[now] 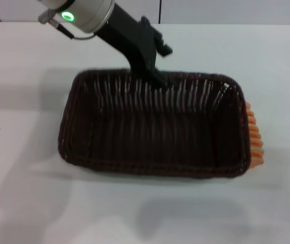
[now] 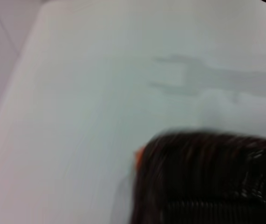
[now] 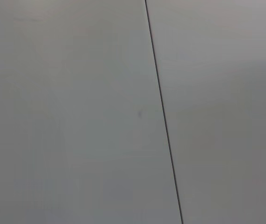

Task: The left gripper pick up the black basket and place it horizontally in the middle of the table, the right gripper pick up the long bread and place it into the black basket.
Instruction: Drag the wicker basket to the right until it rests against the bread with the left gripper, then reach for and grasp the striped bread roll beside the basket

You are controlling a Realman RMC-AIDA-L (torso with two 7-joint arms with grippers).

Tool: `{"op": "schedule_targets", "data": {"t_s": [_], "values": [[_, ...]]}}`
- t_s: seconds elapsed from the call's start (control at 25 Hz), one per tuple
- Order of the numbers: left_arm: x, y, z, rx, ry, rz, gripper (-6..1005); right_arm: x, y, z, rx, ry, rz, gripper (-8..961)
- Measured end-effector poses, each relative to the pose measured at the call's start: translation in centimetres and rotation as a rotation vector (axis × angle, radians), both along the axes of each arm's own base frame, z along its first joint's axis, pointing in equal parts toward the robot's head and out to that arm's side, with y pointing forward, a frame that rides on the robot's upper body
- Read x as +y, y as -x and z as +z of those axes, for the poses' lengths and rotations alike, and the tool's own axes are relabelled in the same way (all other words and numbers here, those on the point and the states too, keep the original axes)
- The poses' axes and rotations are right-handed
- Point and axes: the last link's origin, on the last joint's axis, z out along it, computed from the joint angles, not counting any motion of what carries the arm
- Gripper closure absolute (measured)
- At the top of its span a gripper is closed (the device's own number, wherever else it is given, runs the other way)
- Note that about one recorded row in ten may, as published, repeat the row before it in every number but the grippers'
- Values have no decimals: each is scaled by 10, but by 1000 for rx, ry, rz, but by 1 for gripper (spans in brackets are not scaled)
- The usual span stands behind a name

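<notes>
The left tool (image 1: 157, 76) hovers near the far rim of the dark woven wicker basket (image 1: 155, 127) — with the orange-striped loaf (image 1: 255, 137) just right.

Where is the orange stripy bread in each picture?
Head view: the long bread peeks out beside the right end of the black basket.
Left wrist view: only an orange sliver shows at the basket's end.
Right wrist view: not in it.
Shared landmark: the basket's dark rim.
</notes>
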Motion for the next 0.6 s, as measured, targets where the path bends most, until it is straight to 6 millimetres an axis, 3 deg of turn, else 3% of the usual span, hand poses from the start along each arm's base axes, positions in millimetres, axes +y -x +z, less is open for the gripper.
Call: {"op": "schedule_targets", "data": {"t_s": [0.16,0.36,0.4,0.6], "values": [[11,-4,15,-35,-165,-62,280,-3,0,-1,-1,5,-1,183],[11,-9,37,-161,-407,-157,263,-6,-1,-2,-6,11,-3,183],[7,0,50,-261,-637,-203,260,-7,-2,-3,-7,13,-4,183],[-14,12,62,-411,-1077,-285,243,-10,-3,-5,-20,35,-3,183]]}}
